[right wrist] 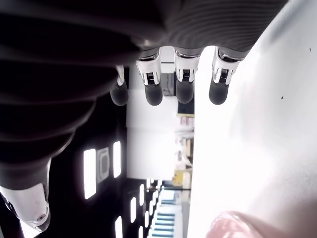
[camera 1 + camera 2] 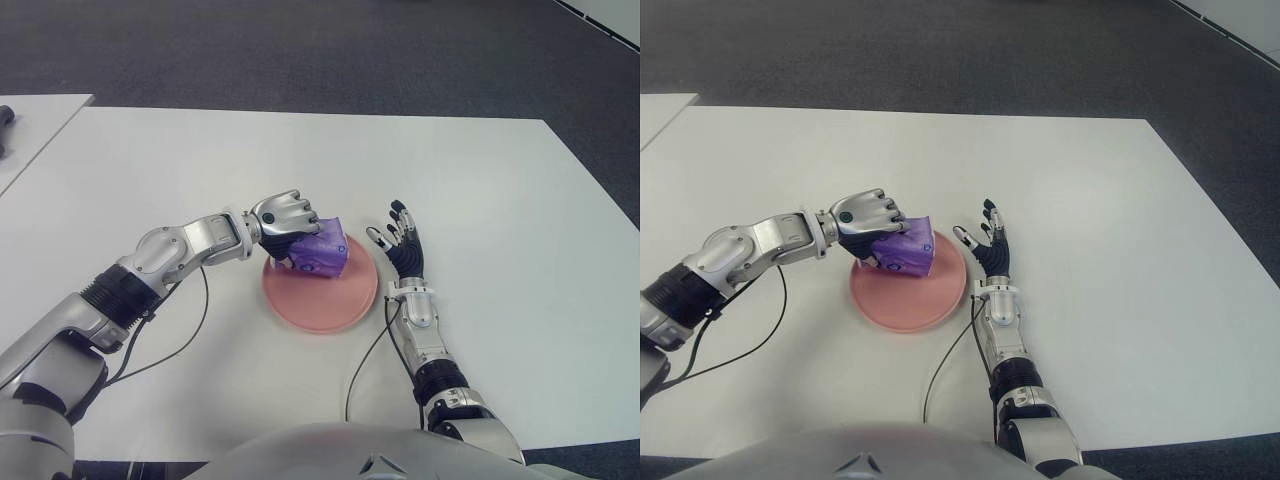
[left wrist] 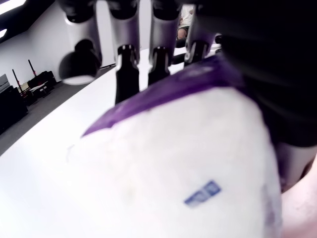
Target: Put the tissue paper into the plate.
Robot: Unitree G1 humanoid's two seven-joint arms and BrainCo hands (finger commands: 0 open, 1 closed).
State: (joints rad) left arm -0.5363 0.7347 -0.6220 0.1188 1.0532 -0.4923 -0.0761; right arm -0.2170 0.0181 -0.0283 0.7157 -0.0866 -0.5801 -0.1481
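Left eye view: soft purple tissue pack (image 2: 322,251) over round pink plate (image 2: 320,295).

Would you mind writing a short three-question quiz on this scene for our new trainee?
1. True or false: the left robot hand grips the purple tissue pack.
2. Multiple choice: where does the tissue pack show? A) on the bare table, far from the plate; B) over the pink plate, at its back rim; C) in the right robot hand.
3. Short answer: how are the fingers of the right robot hand, and on which side of the plate does it show?

Key:
1. True; the left wrist view shows the fingers curled over the pack.
2. B.
3. Spread and holding nothing, over the white table on the plate's right side.
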